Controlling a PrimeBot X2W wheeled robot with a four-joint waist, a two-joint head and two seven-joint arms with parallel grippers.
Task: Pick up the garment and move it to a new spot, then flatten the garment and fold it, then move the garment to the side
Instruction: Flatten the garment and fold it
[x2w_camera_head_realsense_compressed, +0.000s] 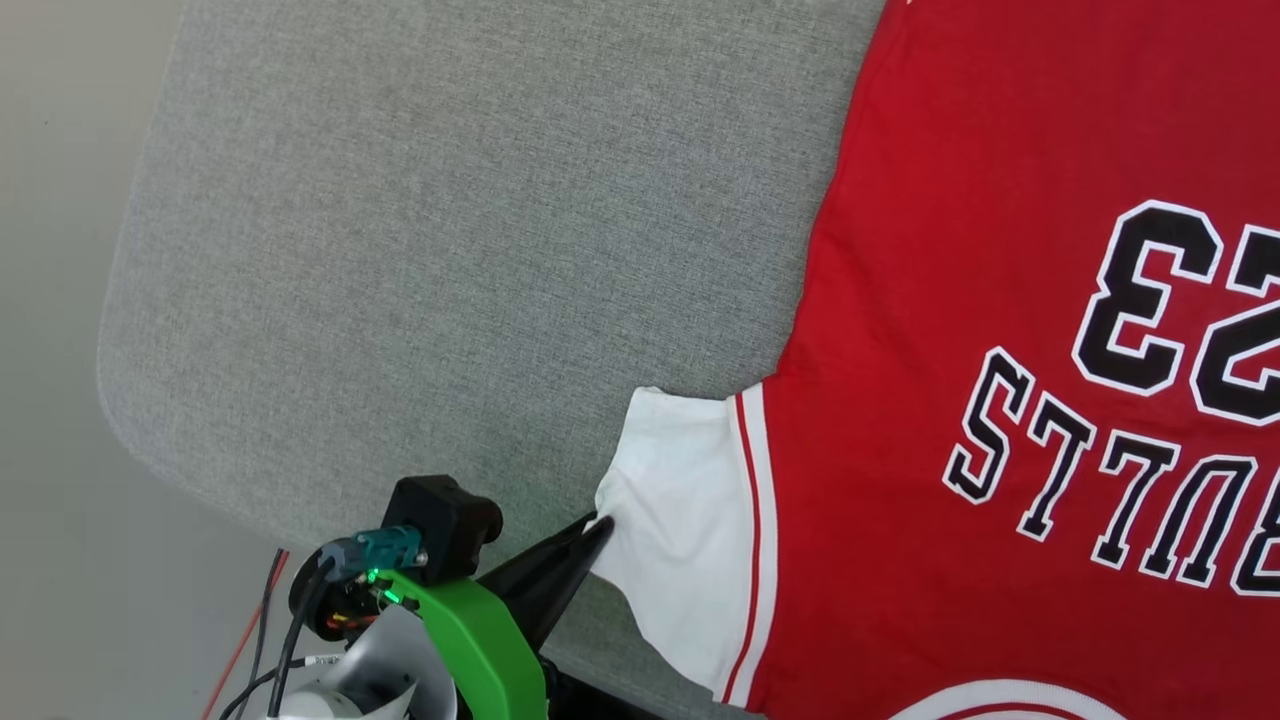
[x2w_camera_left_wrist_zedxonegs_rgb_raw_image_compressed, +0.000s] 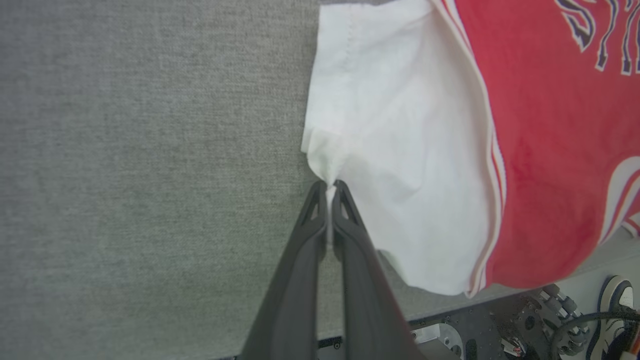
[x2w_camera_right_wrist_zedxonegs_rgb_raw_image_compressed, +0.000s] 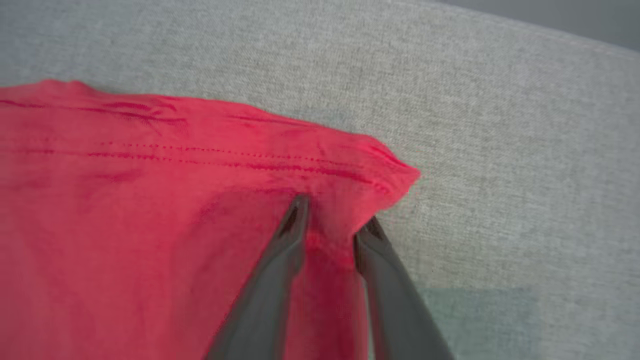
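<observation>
Red soft-fabric T-shirt (x2w_camera_head_realsense_compressed: 1000, 300) on grey cloth table (x2w_camera_head_realsense_compressed: 450, 250): left gripper (x2w_camera_left_wrist_zedxonegs_rgb_raw_image_compressed: 329, 185) clamped on its white sleeve (x2w_camera_left_wrist_zedxonegs_rgb_raw_image_compressed: 400, 125), right gripper (x2w_camera_right_wrist_zedxonegs_rgb_raw_image_compressed: 335, 212) straddles its hem (x2w_camera_right_wrist_zedxonegs_rgb_raw_image_compressed: 325, 165), grip unclear.

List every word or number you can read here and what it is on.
"23": on the red shirt, upside down in the head view, the 2 cut by the edge.
"BULLS": on the shirt next to it, upside down, the B cut off.
Left wrist view: lettering at the edge, too cropped to read.
</observation>
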